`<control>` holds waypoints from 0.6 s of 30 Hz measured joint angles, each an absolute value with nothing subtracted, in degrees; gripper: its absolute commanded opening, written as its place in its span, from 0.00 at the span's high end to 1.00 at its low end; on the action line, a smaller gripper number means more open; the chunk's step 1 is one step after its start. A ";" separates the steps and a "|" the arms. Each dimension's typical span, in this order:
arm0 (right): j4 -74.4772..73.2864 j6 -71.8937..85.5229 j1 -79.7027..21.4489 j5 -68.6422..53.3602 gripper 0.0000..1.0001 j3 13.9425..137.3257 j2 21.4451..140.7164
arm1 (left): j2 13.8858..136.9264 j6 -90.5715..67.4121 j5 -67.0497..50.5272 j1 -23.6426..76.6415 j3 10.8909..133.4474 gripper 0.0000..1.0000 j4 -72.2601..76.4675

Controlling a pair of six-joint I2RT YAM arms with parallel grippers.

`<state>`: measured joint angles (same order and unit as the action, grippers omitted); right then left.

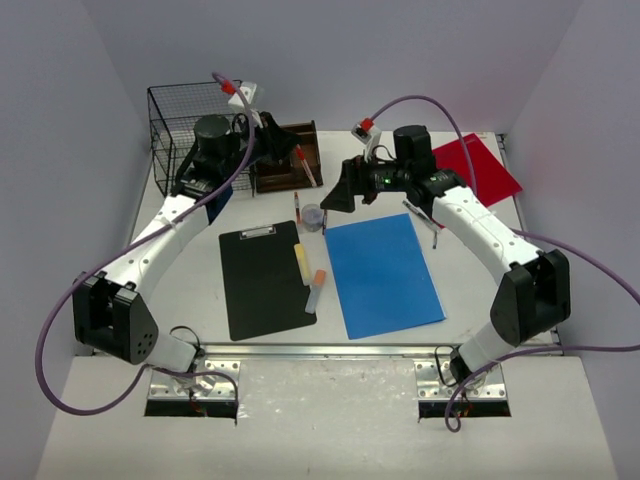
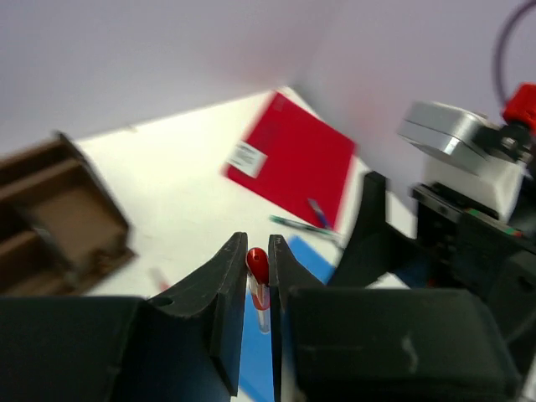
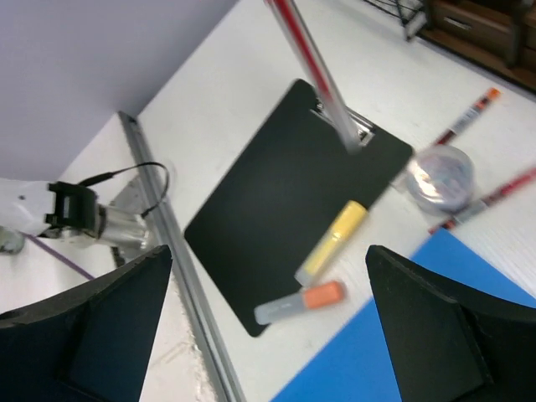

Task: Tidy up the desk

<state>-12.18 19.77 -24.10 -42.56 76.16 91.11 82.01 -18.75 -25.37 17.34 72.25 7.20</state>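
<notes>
One blurred red-capped pen [image 2: 256, 265] fills the left end effector [image 2: 258, 247]; right end effector [image 3: 268, 251] released.

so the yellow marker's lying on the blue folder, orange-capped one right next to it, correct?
No. The yellow marker lies on the black clipboard, not the blue folder; the right wrist view shows it. The orange-capped marker is next to it, as you said.

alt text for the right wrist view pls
A black clipboard lies on the white desk, a yellow highlighter and an orange-capped marker along one edge, framed by wide-open jaws. A red pen slants in from above; a blue sheet and a small round container sit to the right.
</notes>
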 measured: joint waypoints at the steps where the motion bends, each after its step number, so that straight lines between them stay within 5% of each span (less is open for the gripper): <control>1: -13.16 18.84 -23.10 -42.02 0.01 75.79 90.95 | 82.34 -15.66 -22.34 17.33 73.26 1.00 6.52; 8: -17.36 13.85 -14.71 -37.62 0.01 70.32 88.61 | 88.69 3.25 -2.70 17.32 77.87 1.00 9.82; 18: -18.94 9.51 -11.88 -34.20 0.01 66.01 87.16 | 106.68 13.48 6.91 16.45 85.62 1.00 19.54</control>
<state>-18.94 9.51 -11.88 -34.20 66.01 87.16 106.68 13.48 6.91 16.45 85.62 19.54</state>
